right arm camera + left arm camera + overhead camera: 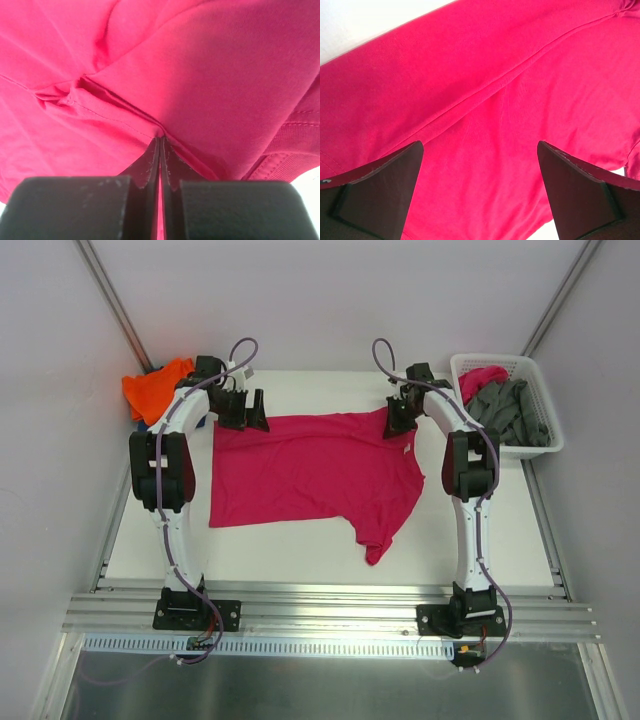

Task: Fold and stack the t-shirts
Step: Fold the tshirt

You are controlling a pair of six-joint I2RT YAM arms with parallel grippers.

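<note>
Here right end effector (160, 139) pinches magenta t-shirt (300, 470); left end effector (480, 145) wide, over it

No text, number, brand or sign can be read in any of the views. On the magenta-pink t-shirt (300, 470), at its edge near the right arm, there is a small white patch (408, 446). It may be a label, but it is too small to read.
</note>
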